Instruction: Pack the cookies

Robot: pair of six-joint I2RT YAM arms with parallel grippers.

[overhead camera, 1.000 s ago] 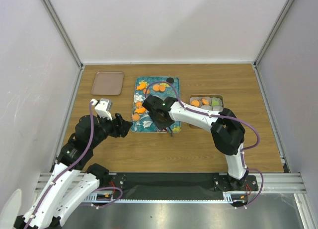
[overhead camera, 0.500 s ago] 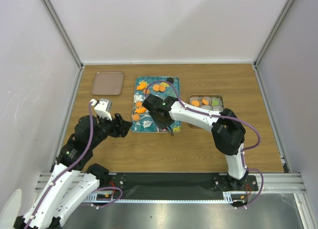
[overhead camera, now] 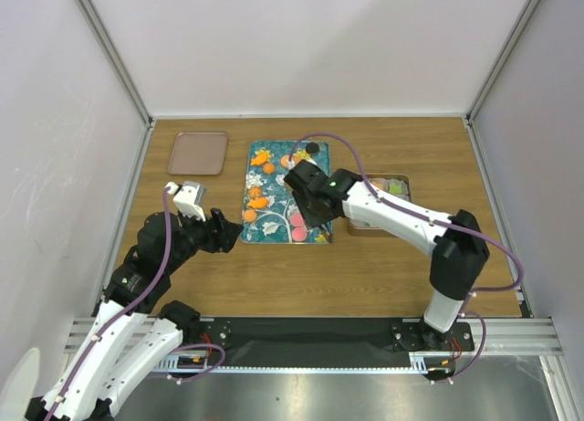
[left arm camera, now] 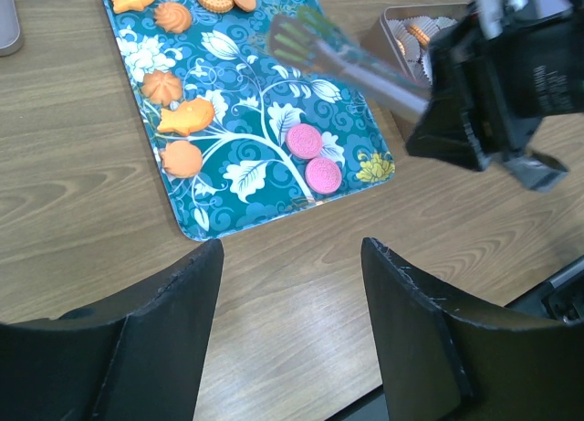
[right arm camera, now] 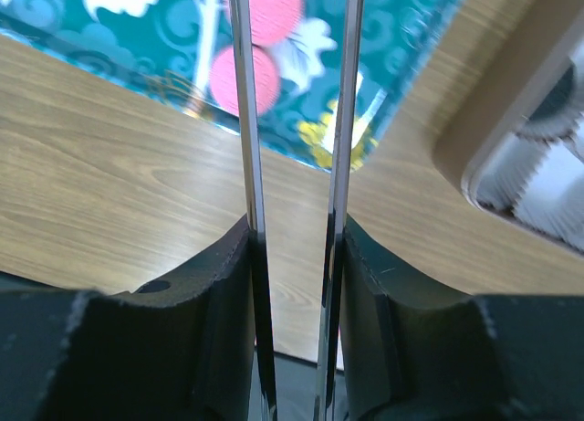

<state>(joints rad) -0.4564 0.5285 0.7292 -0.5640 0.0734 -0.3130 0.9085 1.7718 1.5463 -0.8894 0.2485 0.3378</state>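
A teal floral tray [overhead camera: 276, 222] holds the cookies: two pink ones [overhead camera: 298, 227] near its front right corner, several orange ones [overhead camera: 258, 199] on its left side and a black one [overhead camera: 312, 148] at the back. In the left wrist view the pink pair [left arm camera: 315, 158] and the orange ones [left arm camera: 182, 158] show clearly. My right gripper [overhead camera: 307, 193] is shut on metal tongs [left arm camera: 338, 56], held above the tray's right side. In the right wrist view the tongs [right arm camera: 245, 120] run over the pink cookies [right arm camera: 245, 78]; their tips are out of view. My left gripper [left arm camera: 292, 252] is open and empty, left of the tray.
A metal tin [overhead camera: 394, 187] with paper cups and some cookies sits right of the tray, partly hidden by my right arm; it also shows in the right wrist view [right arm camera: 538, 156]. A brown tray [overhead camera: 198, 152] lies at the back left.
My right arm has swung right and back with the tongs, uncovering the two pink cookies at the tray's front right. The left arm has not moved.
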